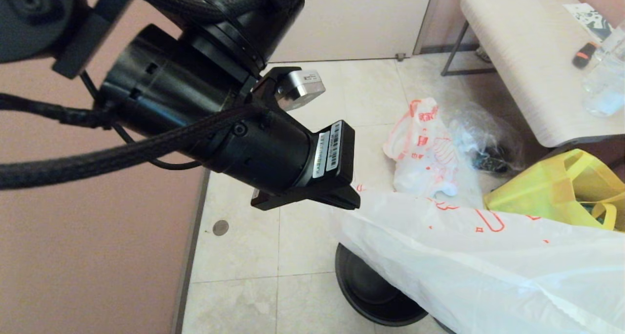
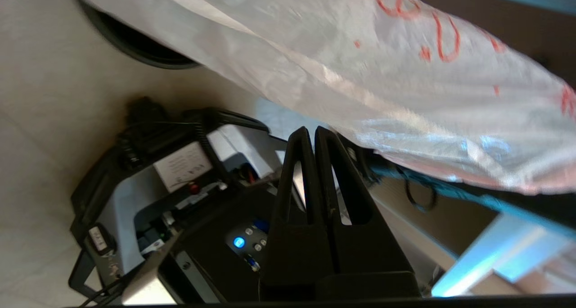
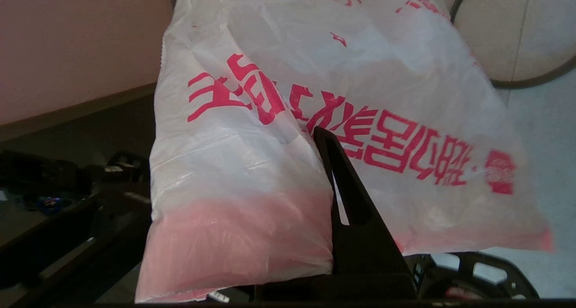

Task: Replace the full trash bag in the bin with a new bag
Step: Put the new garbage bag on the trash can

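The new bag (image 1: 488,265), thin and white with a pink band and red print, hangs stretched in the air over the black bin (image 1: 371,290). My left gripper (image 1: 354,202) is shut, its fingertips (image 2: 310,134) pinching the bag's (image 2: 360,60) left edge. My right gripper (image 3: 310,134) is shut on the pink-banded mouth (image 3: 234,236); one finger shows, the other is hidden under the film. It is out of the head view. The full trash bag (image 1: 425,148) lies lumpy on the floor beyond the bin. Most of the bin is hidden by the new bag.
A clear bag with dark contents (image 1: 488,148) lies next to the full bag. A yellow tote (image 1: 561,187) sits at the right. A pale table (image 1: 527,55) with small items stands at the back right. A pink wall (image 1: 97,256) runs along the left.
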